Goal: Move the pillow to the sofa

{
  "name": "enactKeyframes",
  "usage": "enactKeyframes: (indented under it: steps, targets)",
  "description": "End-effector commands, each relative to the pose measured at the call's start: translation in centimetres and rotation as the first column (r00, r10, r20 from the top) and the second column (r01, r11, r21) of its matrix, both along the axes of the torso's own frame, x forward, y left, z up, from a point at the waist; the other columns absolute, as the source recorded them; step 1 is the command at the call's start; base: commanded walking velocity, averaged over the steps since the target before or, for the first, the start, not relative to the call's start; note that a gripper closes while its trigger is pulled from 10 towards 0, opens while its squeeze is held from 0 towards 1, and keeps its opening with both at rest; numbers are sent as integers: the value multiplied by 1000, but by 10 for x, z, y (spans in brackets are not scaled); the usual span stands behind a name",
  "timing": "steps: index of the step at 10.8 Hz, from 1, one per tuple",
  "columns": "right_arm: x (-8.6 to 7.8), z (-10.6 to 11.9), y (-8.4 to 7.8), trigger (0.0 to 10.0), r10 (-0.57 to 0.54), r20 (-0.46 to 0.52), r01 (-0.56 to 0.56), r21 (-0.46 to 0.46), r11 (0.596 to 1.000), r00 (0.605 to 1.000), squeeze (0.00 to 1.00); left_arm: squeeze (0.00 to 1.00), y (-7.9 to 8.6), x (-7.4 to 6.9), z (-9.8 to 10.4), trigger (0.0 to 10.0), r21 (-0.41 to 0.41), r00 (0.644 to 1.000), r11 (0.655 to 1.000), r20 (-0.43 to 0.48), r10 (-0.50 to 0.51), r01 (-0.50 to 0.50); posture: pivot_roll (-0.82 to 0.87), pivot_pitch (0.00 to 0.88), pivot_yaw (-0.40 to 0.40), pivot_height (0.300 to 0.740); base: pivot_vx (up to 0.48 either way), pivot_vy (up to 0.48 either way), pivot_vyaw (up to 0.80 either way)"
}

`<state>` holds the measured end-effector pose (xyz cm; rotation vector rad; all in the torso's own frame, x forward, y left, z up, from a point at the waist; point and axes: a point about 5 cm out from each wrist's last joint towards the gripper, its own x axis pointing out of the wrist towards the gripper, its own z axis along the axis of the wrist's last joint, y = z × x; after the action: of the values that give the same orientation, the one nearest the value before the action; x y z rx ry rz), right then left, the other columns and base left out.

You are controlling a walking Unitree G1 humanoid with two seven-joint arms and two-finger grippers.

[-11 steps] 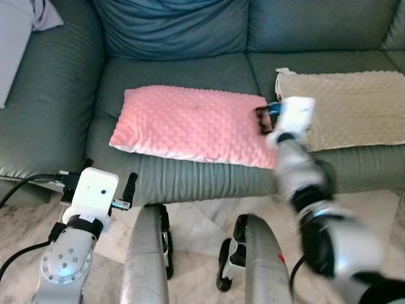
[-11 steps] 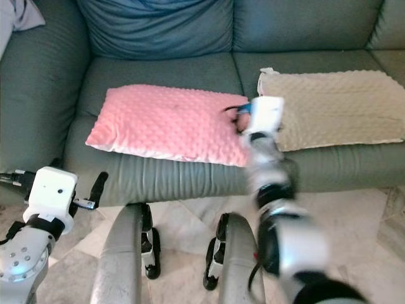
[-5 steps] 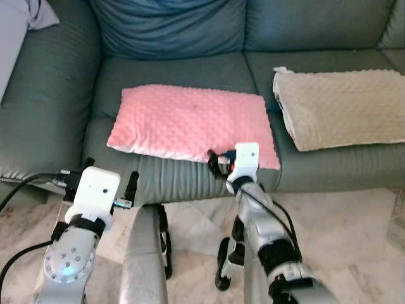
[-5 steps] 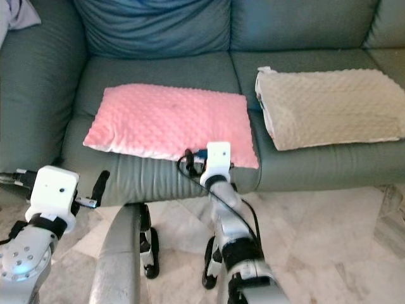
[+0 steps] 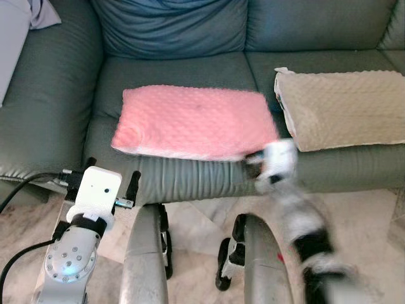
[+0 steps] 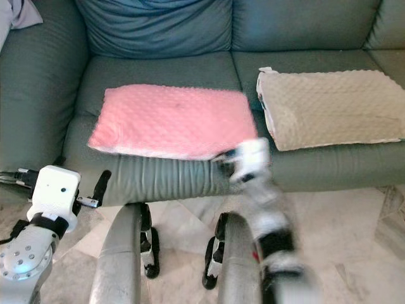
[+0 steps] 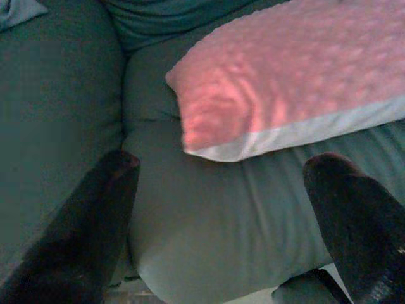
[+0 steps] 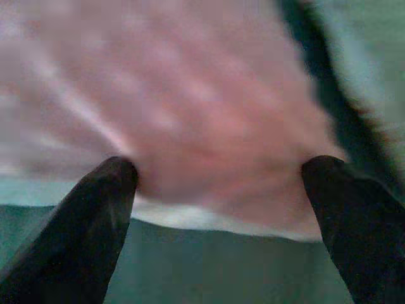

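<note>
The pink pillow (image 5: 190, 121) lies flat on the grey-green sofa seat (image 5: 183, 75), left of a beige pillow (image 5: 345, 106). My right gripper (image 5: 253, 159) is blurred with motion at the pink pillow's front right corner, by the seat's front edge. In the right wrist view its fingers (image 8: 95, 215) stand wide apart and open, with the pink pillow (image 8: 190, 95) just beyond the tips and nothing between them. My left gripper (image 5: 111, 170) is open at the left, in front of the seat. From the left wrist, the pillow's near left corner (image 7: 253, 95) lies ahead of it.
A blue back cushion (image 5: 171, 25) leans behind the pink pillow. The sofa's left armrest (image 5: 44, 95) rises beside my left arm. My two silver legs (image 5: 145, 259) stand on the pale marble floor (image 5: 367, 228) right before the sofa front.
My right arm drew back from the pillow's right edge to the seat front, then swung right to the pillow's front right corner. The left arm stayed put.
</note>
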<state>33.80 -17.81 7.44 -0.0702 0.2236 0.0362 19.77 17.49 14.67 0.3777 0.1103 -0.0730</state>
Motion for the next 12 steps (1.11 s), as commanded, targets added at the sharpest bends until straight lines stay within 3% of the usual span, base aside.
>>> enactKeyframes:
  steps: [1,2,3,5,6,7,9,10,12]
  targets:
    - [-3,-10,-11,10000,-33,-47,33,11,999,998,0,0,2,-2,-3,10000,10,1000,1000,-23,5,-5,248,301,2,616,0,0,0]
    - [2,-5,-30,10000,-75,-61,74,-7,997,995,0,0,3,-1,-3,10000,14,1000,1000,-22,5,-5,248,301,4,616,0,0,0]
    - [5,-3,-35,10000,-84,-67,85,4,996,994,0,0,4,0,-4,10000,17,1000,1000,-23,6,-6,251,296,4,616,0,0,0]
    - [11,2,-12,10000,19,-17,-17,126,992,1000,0,0,4,5,-7,10000,15,1000,1000,-19,14,-14,229,267,-4,616,0,0,0]
    - [12,7,9,10000,106,42,-111,166,980,994,0,0,-3,15,-10,10000,-4,1000,1000,1,11,-11,191,217,-17,616,0,0,0]
    - [12,11,17,10000,141,70,-151,172,973,987,0,0,-6,22,-10,10000,-12,1000,1000,16,7,-7,181,202,-18,616,0,0,0]
    - [-3,23,43,10000,250,187,-270,92,958,950,0,0,-16,49,-10,10000,-28,996,1000,90,-4,7,98,80,-32,616,0,0,0]
    - [-20,24,45,10000,291,229,-314,69,947,929,0,0,-12,57,-14,10000,-25,994,1000,113,3,0,68,11,-34,616,0,0,0]
    - [-39,25,44,10000,284,284,-319,83,944,916,0,0,-12,62,-25,10000,-33,994,999,107,9,-6,46,0,-35,621,0,0,0]
